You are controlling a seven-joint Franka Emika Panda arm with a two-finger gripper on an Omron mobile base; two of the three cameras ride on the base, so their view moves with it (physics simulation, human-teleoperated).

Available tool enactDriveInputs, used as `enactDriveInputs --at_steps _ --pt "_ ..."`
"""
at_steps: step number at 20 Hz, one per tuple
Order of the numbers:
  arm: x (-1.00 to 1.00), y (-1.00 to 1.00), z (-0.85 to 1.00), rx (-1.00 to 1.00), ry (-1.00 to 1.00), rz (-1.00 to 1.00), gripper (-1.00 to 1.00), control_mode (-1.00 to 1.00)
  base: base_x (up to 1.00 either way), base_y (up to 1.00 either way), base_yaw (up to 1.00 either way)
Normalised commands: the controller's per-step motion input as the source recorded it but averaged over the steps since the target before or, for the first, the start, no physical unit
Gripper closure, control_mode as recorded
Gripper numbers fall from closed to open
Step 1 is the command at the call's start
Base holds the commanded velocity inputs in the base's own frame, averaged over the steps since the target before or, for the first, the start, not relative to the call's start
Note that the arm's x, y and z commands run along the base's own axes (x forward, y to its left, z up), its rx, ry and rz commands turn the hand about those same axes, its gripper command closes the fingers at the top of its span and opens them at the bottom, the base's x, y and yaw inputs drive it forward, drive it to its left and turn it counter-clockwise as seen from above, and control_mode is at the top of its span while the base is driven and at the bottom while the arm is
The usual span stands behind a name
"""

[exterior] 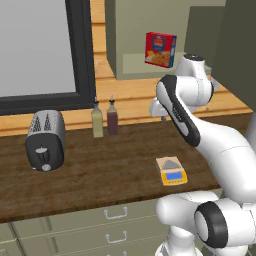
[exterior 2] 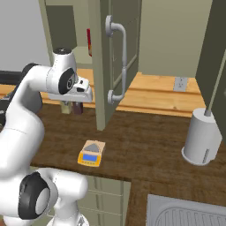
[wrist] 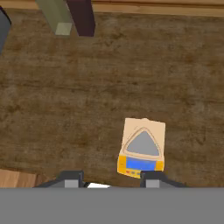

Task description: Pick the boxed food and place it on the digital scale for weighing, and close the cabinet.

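Flat red carton of boxed food (exterior: 160,49) stands upright on the open olive-grey wall cabinet's (exterior 2: 100,66) shelf. Two-finger gripper (wrist: 109,178) above the wooden counter (wrist: 65,100), fingers wide, empty. Suggest raising it level, squaring to the carton's narrow sides.

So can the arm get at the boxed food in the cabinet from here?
Probably yes: the cabinet door stands open, and the boxed food sits upright on the shelf with nothing in front. The end effector hangs open above the digital scale.

light: even, soft | shadows: faint | glare: none | render: slightly blurry
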Motion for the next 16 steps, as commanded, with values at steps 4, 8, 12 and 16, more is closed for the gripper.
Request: enactDriveInputs --at_steps 4,8,12,16 --pt "-0.43 0.01 0.0 -0.01 -0.07 0.01 -1.0 -1.0 0.0 0.0 0.0" --pt "-0.68 0.0 0.08 -0.03 -0.22 0.0 -1.0 -1.0 0.0 0.0 0.0" --pt "-0.51 -0.01 0.64 -0.01 -0.36 0.02 -1.0 -1.0 0.0 0.0 0.0" --pt "-0.27 -0.06 0.94 -0.01 -0.24 0.02 -1.0 -1.0 0.0 0.0 0.0"
